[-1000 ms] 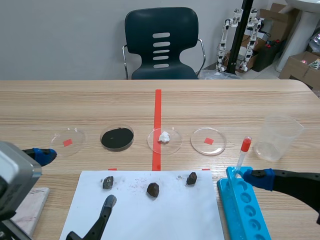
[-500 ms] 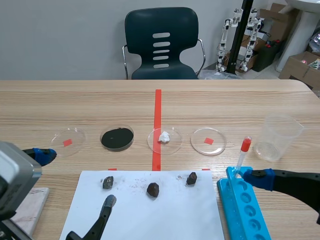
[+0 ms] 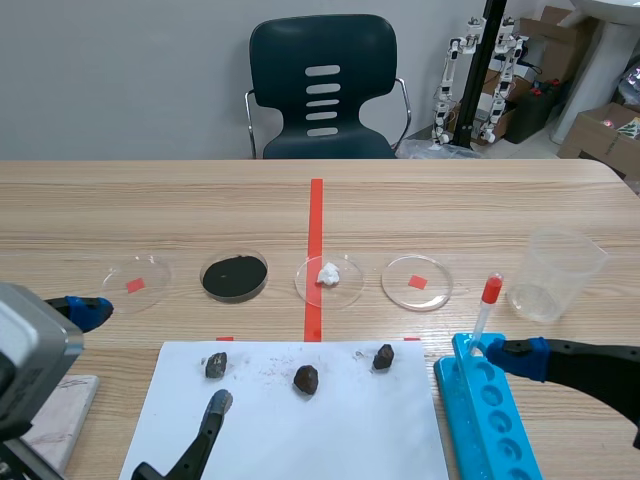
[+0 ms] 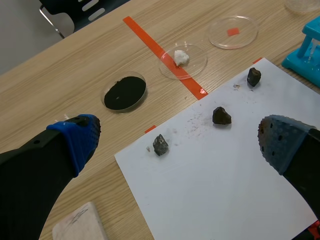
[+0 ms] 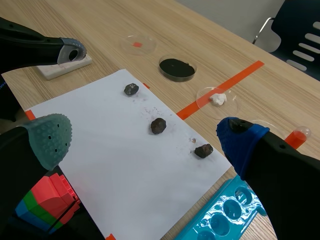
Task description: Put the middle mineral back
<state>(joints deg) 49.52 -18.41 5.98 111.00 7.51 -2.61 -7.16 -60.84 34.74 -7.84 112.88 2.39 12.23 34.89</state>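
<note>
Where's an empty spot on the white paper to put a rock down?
The paper is bare on the robot's side of the three minerals. Wood beyond the dishes is bare too. Crowded: the dish row, and by the blue rack.

Robotics lab: small humanoid robots point(image 3: 478, 75) by wall, cardboard boxes point(image 3: 600, 130), petri dishes point(image 3: 417, 282) on table point(image 3: 450, 200).

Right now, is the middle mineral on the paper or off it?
On the paper. The middle mineral lies on the sheet, between the left mineral and right mineral.
</note>
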